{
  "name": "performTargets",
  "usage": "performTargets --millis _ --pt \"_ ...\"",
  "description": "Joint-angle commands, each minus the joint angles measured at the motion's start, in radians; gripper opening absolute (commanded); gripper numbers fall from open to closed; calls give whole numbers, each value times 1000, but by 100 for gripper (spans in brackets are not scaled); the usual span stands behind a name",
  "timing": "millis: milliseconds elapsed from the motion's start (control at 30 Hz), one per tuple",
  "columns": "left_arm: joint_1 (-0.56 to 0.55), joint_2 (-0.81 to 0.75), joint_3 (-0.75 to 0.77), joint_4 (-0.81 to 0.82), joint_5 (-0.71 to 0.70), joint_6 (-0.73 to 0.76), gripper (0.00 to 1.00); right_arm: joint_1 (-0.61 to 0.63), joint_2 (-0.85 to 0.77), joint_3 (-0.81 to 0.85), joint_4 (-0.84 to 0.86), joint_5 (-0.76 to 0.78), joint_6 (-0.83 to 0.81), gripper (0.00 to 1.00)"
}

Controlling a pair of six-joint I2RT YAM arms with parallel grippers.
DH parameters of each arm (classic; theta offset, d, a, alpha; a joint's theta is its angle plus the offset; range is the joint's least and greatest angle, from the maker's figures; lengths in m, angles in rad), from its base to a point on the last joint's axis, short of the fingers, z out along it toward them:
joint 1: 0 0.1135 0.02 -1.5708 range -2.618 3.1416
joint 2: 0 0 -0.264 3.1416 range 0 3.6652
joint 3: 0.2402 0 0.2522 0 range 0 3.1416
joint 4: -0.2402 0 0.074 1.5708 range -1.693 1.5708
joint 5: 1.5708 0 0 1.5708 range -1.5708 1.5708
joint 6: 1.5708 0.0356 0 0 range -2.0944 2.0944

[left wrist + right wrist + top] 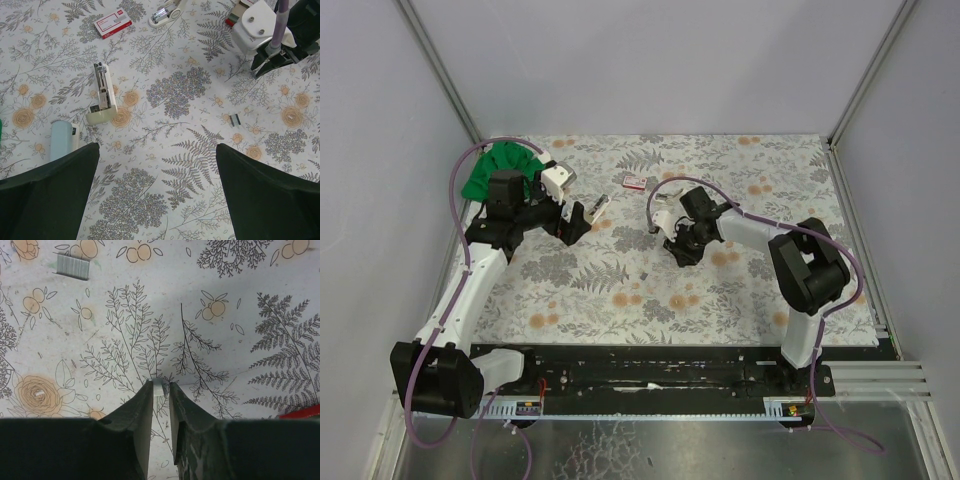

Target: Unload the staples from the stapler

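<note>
Unloading is looking mostly done from here: the stapler (102, 95) is lying flipped open on the table (165, 165), and a strip of staples (72, 266) is already sitting loose on the table, well apart from it. The right gripper (161, 385) is hanging low over the table with its jaws nearly together and a tiny silvery bit (158, 388) sitting right between the tips. I'm guessing that's a leftover chunk of staples, but I can't tell whether it's actually being pinched or just framed by the fingers. The left gripper (156, 150) is spread wide, holding nothing, hovering near the stapler. A second stapler (165, 12) and a red-and-white box (112, 23) are lying farther off and nothing is touching them. What's left, I'm thinking, is getting that bit secured and set down somewhere. The open channel also needs checking, since it's showing too small here to say whether it's empty.
</note>
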Motion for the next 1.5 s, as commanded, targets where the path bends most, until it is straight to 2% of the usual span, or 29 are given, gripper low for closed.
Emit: performTargets --millis 0,167,500,633,967,1067,1200,1367,1467 --pt "6 -3 -11 51 17 -7 100 18 13 34 14 18 -4 25" --pt "8 -2 -11 51 18 -8 100 23 16 32 18 26 -2 22" --pt "11 -3 -12 51 23 -9 100 24 -10 20 18 41 -2 0" --pt "12 -6 -11 51 25 -10 100 24 -42 14 30 53 35 0" --pt "15 -5 -11 51 29 -12 100 24 -138 47 79 204 225 0" --pt "14 -7 -11 51 28 -12 100 24 -130 69 41 181 220 0" --pt "16 -10 -11 51 30 -12 100 24 -113 48 27 169 194 12" --pt "17 -3 -11 51 32 -12 100 25 -75 36 -1 147 171 19" --pt "16 -3 -9 51 32 -13 100 27 -53 42 -16 136 167 19"
